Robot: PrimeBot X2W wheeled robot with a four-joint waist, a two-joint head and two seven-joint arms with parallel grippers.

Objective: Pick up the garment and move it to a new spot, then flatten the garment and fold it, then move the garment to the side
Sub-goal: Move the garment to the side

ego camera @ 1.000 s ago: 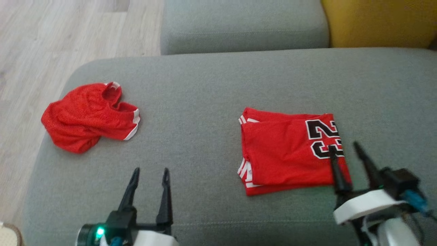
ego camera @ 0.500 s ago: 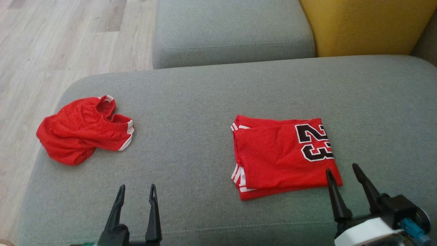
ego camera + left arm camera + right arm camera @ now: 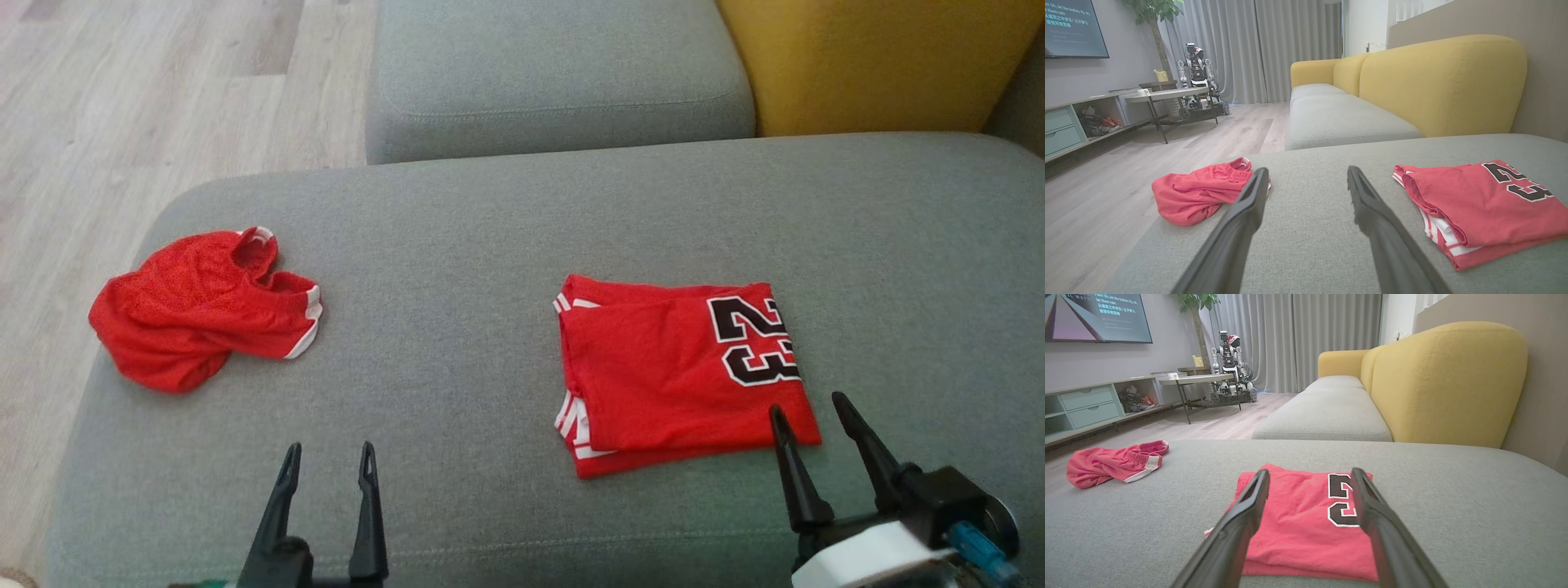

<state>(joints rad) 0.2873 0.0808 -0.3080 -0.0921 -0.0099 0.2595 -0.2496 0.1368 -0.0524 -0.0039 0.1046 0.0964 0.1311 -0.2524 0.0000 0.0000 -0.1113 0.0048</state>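
A red jersey with a black 23 lies folded flat, right of centre on the grey sofa seat. A crumpled red garment with white trim sits near the seat's left edge. My right gripper hovers open at the jersey's near right corner, holding nothing. The right wrist view has the jersey just beyond its spread fingers. My left gripper is open and empty over bare cushion between the two garments. In the left wrist view the crumpled garment lies to its left and the jersey to its right.
The seat drops to wooden floor on the left. A second grey cushion and a yellow backrest lie beyond. Bare cushion stretches between and behind the garments. Across the room stand a low table and another robot.
The head camera has shifted. Both grippers have drawn back toward the near edge. The right fingertips, earlier over the jersey's number, now sit at its near corner. Both garments lie unchanged.
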